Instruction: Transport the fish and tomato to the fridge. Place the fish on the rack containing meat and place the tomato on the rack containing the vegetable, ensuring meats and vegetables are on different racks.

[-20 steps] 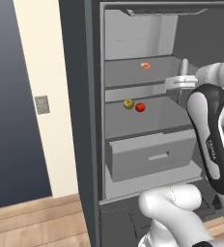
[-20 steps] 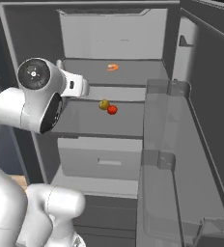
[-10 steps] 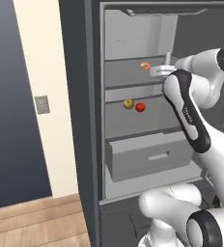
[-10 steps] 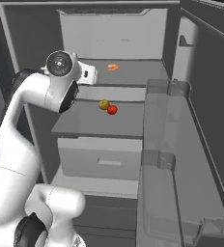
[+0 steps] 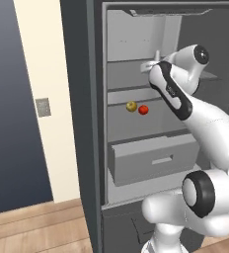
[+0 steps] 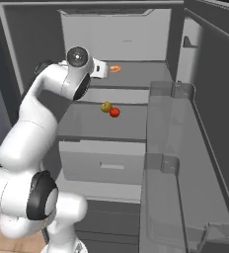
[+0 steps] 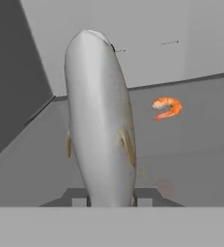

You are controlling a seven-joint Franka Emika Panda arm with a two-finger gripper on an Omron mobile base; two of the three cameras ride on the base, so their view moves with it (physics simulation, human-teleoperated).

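Arm raised, bent into fridge (image 5: 82, 123); end effector (image 7: 111, 200) level over upper shelf, clamped on fish (image 7: 99, 120), meat (image 7: 167, 107) ahead.

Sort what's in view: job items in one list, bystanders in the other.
Job: fish held in the gripper; tomato beside the vegetable; meat on the upper rack; fridge.
Bystanders: pull-out drawer; door bins; wall switch plate.

Cream wall (image 5: 42, 74) with a grey switch plate (image 5: 43, 106), wooden floor (image 5: 32, 232).
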